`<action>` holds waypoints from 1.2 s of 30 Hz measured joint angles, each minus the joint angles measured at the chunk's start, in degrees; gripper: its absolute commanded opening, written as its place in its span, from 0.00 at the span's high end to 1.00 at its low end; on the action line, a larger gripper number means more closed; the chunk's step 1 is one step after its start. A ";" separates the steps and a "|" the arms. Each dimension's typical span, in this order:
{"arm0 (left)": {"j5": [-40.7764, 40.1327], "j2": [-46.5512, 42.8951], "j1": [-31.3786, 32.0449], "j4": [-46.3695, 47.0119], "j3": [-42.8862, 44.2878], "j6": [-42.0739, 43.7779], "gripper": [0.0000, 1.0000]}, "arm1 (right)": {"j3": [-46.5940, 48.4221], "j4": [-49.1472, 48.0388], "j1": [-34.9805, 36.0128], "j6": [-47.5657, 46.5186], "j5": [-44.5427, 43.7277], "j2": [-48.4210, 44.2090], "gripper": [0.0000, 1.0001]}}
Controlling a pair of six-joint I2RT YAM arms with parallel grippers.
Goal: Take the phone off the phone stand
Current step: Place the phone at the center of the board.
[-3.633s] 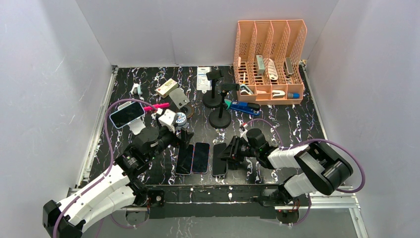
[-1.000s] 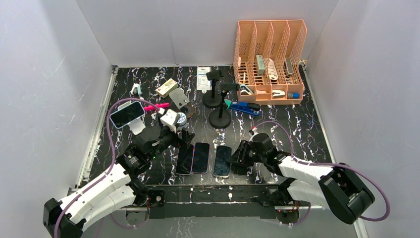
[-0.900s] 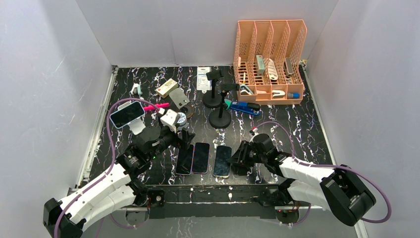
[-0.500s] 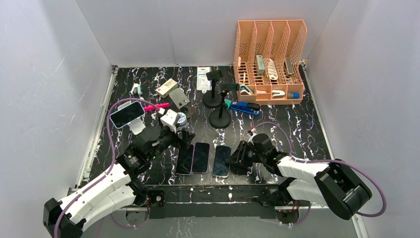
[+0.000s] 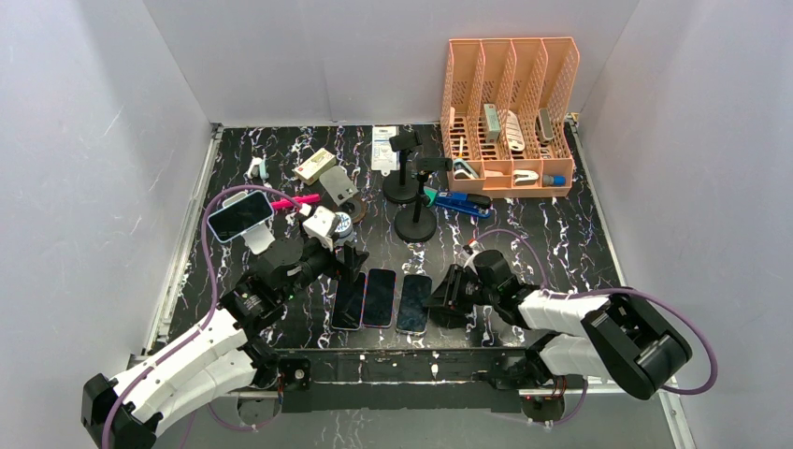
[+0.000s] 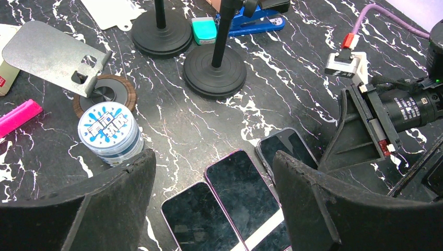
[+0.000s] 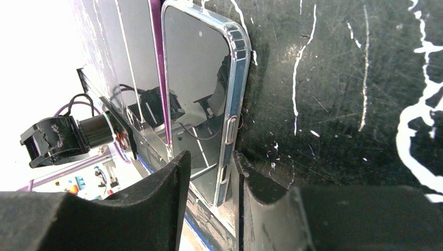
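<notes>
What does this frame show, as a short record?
mounted phone: on white stand, far left, nothing touching it
flat phones: three in a row by the near edge
left gripper: open, empty, above the flat phones
right gripper: at rightmost phone's right edge, narrow gap, grip unclear
task: not done for the mounted phone

Three phones (image 5: 379, 296) lying flat, one phone (image 5: 240, 215) sitting on one white stand (image 5: 258, 239), two black stands (image 5: 416, 224) standing upright, one orange rack (image 5: 510, 103) sitting at back, one pink marker (image 5: 295, 200) lying left.
</notes>
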State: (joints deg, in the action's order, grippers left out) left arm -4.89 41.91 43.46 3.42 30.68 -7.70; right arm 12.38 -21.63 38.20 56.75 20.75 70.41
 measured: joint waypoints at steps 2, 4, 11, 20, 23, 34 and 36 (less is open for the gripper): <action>0.00 0.00 0.00 0.00 0.00 0.00 0.20 | 0.33 0.04 0.00 -0.22 0.15 0.39 0.57; 0.00 0.00 0.00 0.00 0.00 0.00 0.20 | 0.72 0.20 0.00 -0.66 0.31 0.81 0.58; 0.00 0.00 0.00 0.00 0.00 0.00 0.20 | 2.34 0.83 0.02 -2.38 0.57 2.40 0.58; 0.00 0.00 0.00 0.00 0.00 0.00 0.20 | 3.39 -0.04 0.00 -3.23 1.90 4.59 0.58; 0.00 0.00 0.00 0.00 0.00 0.00 0.20 | 3.67 -0.68 0.00 -3.30 2.38 5.38 0.58; -0.52 0.28 0.00 -0.02 0.02 -0.24 0.20 | 4.85 1.20 -0.20 -4.98 2.99 5.44 0.56; -0.90 0.31 0.00 -0.11 0.02 -0.33 0.20 | 5.73 4.74 -0.20 -6.34 1.84 3.43 0.55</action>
State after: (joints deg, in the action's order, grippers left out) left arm -5.78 42.22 43.46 3.31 30.70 -8.03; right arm 18.11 -16.88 38.00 50.41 22.59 73.84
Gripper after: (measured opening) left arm 0.797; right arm 0.438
